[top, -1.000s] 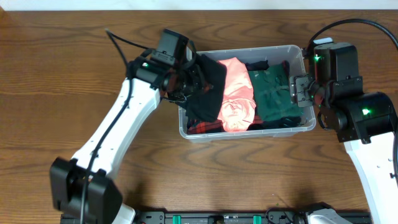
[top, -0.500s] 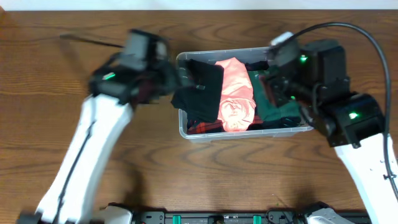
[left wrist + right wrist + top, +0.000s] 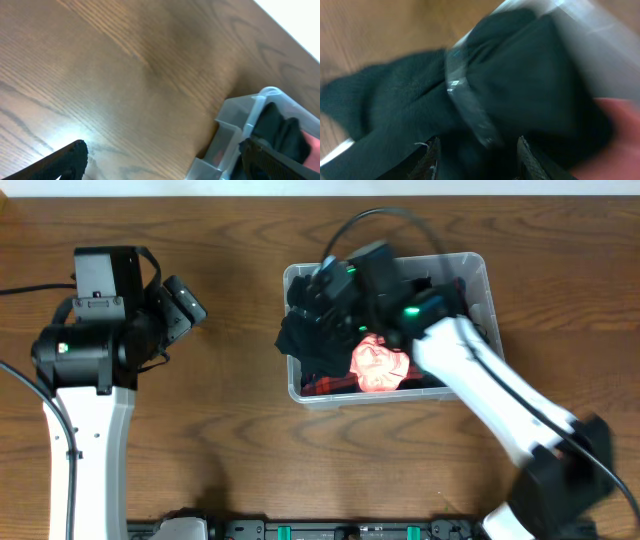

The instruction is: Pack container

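**Overhead.** The container point(image 3: 490, 305) stands on the counter point(image 3: 250, 450), right of centre and toward the far edge. It holds folded cloth. A black cloth point(image 3: 300, 345) fills its left end and spills over the left rim. A pink cloth point(image 3: 378, 365) lies beside that, toward the near wall. A strip of red plaid cloth point(image 3: 322, 387) shows along the near wall under the black cloth. The right arm point(image 3: 480, 385) crosses the container slantwise from the near right, and its wrist covers most of the middle and the far left of the container. What its tip does cannot be made out from above. The left arm point(image 3: 85, 380) stands well to the left of the container. The left pincer point(image 3: 183, 305) points toward the container, over bare counter.

**Left wrist.** Here the left pincer point(image 3: 162, 150) is seen apart, one dark fingertip at each lower corner and mostly wood grain between them. The container's left corner point(image 3: 235, 125) shows at the lower right, behind the right fingertip. The black cloth rises behind its clear wall.

**Right wrist.** The picture is blurred. The right pincer point(image 3: 479, 157) sits low over the container's left end. Black cloth lies on both sides of the clear rim point(image 3: 470, 115) and across it. An edge of pink shows at the right. Dark cloth fills the space between the two fingers, but whether they clamp it cannot be told.
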Available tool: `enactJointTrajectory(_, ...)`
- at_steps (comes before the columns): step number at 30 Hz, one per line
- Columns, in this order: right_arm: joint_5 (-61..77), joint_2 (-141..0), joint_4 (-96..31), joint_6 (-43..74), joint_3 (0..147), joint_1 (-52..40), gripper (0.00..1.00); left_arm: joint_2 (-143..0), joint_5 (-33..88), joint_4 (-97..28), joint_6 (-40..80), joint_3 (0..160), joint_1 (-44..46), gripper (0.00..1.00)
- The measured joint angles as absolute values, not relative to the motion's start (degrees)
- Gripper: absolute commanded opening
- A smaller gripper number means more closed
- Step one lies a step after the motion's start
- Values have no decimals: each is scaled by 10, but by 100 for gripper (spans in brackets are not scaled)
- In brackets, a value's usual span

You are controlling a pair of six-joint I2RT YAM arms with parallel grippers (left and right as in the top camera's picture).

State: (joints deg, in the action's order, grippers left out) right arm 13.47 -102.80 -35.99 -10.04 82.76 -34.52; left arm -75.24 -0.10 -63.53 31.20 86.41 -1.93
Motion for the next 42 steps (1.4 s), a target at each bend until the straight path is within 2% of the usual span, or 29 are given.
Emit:
enactJointTrajectory(5, 113, -1103, -385, -112, 836, -357, 43, -768, -4, -641, 301, 863, -22, 98)
enactJointTrajectory(11, 63, -1112, -409, -97, 854, -364, 46, -773, -4, -641, 297, 861, -22, 98)
enactJointTrajectory(16, 33, -1092, -414, -95, 854, -364, 54, -773, -4, -641, 293, 861, -22, 98)
enactJointTrajectory(17, 25, -1084, -417, -94, 854, -364, 59, -773, -4, -641, 289, 861, -22, 98)
enactJointTrajectory(20, -7, -1032, -420, -90, 854, -358, 68, -773, -4, -641, 275, 861, -22, 98)
enactJointTrajectory(22, -26, -984, -411, -82, 855, -347, 69, -773, -4, -641, 262, 861, -22, 98)
enactJointTrajectory(24, -43, -925, -410, -68, 862, -324, 73, -773, -4, -640, 242, 861, -22, 98)
enactJointTrajectory(30, -67, -828, -451, -24, 887, -197, 73, -773, -5, -626, 204, 861, -22, 98)
enactJointTrajectory(33, -59, -836, -469, -10, 882, -136, 76, -773, -14, -620, 193, 861, -22, 98)
enactJointTrajectory(36, -54, -857, -474, 11, 863, -90, 84, -773, -29, -610, 187, 861, -22, 98)
enactJointTrajectory(42, -48, -888, -499, 40, 847, -19, 84, -784, -42, -611, 126, 861, -22, 98)
